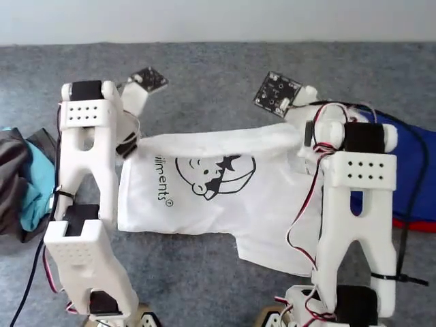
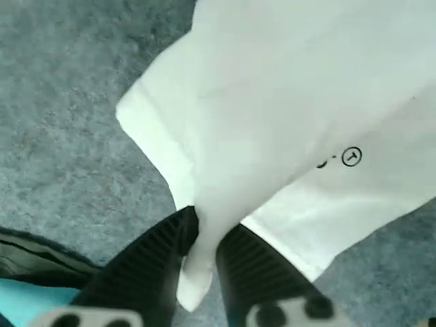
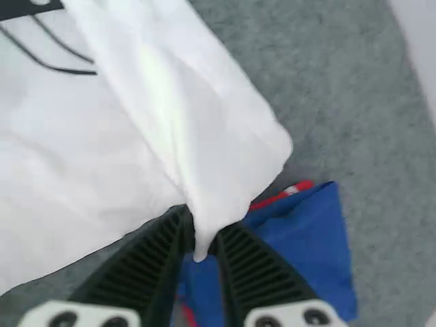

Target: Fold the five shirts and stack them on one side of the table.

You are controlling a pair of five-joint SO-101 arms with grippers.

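The white shirt [image 1: 204, 197], printed with a cartoon, lies spread across the middle of the grey tabletop [image 1: 204, 82], between the two arms. Its far edge is lifted into a fold. The left gripper [image 2: 208, 226] has its fingers clamped on a pinch of white cloth at the shirt's left corner. The right gripper [image 3: 203, 225] is likewise closed on the fabric at the right corner. A blue shirt [image 1: 412, 160] with red trim lies just beside the white one, partly under the right arm. At the left edge sits a bunched teal garment [image 1: 35, 184] against dark grey cloth [image 1: 13, 153], possibly more shirts.
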